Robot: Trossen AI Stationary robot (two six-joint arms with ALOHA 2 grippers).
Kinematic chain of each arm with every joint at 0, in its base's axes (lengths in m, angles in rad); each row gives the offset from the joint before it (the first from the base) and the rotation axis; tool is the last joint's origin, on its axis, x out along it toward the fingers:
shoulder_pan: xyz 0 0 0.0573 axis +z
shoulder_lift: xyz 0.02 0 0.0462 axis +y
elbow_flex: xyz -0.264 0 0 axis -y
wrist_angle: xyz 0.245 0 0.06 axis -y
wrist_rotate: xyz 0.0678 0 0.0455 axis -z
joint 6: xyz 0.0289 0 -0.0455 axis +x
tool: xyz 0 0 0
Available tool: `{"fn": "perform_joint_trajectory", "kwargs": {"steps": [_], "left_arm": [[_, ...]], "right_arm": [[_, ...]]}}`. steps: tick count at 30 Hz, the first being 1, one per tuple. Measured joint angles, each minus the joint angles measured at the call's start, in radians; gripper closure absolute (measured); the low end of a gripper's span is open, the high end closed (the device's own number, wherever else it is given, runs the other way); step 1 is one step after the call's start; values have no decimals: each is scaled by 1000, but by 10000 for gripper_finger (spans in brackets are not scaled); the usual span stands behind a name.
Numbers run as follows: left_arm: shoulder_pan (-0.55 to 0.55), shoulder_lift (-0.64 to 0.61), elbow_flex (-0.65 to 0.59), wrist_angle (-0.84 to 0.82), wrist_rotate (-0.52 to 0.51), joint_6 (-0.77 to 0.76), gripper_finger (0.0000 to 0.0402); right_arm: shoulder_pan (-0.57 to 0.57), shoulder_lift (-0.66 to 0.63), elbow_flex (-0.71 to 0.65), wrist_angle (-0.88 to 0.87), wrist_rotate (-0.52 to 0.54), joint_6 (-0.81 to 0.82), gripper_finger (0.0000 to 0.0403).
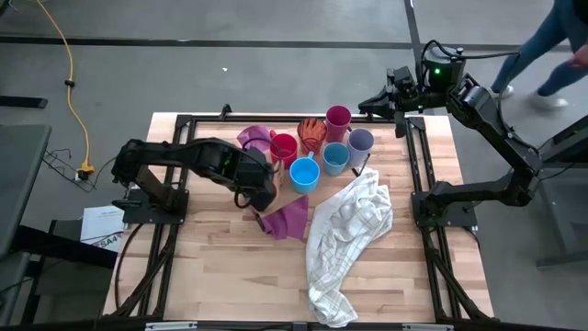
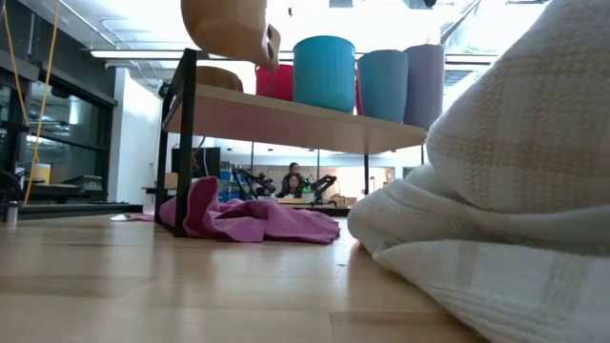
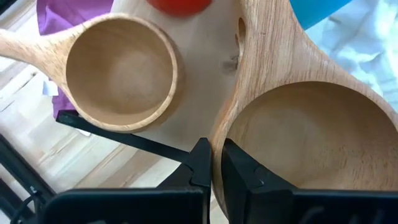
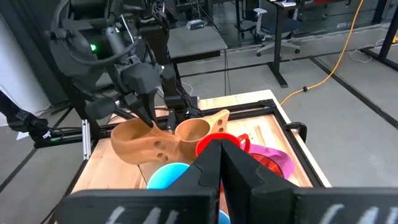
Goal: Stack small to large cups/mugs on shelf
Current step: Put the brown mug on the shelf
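Note:
My left gripper is shut on a large tan handled cup, held above the left end of the light-wood shelf; the cup also shows in the low view and the right wrist view. A smaller tan handled cup stands on the shelf beside it. Red, two blue, lavender and magenta cups stand on the shelf. My right gripper is shut and empty, raised past the table's far right corner. My left gripper pinches the large tan cup's wall at its rim, on the side near the handle. One finger is inside the cup and one outside. The fingers come from above, pointing down. The cup is lifted clear of the shelf.
A purple cloth lies under and in front of the shelf, also in the low view. A white checked towel lies crumpled at the near right. A person walks beyond the table's far right.

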Motion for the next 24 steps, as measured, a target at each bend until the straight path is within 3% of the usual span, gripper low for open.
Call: {"fn": "perform_joint_trajectory", "kwargs": {"steps": [24], "left_arm": [[1,1,-15,0,-69,-30,400]], "right_arm": [[0,0,0,0,0,-9,403]]}}
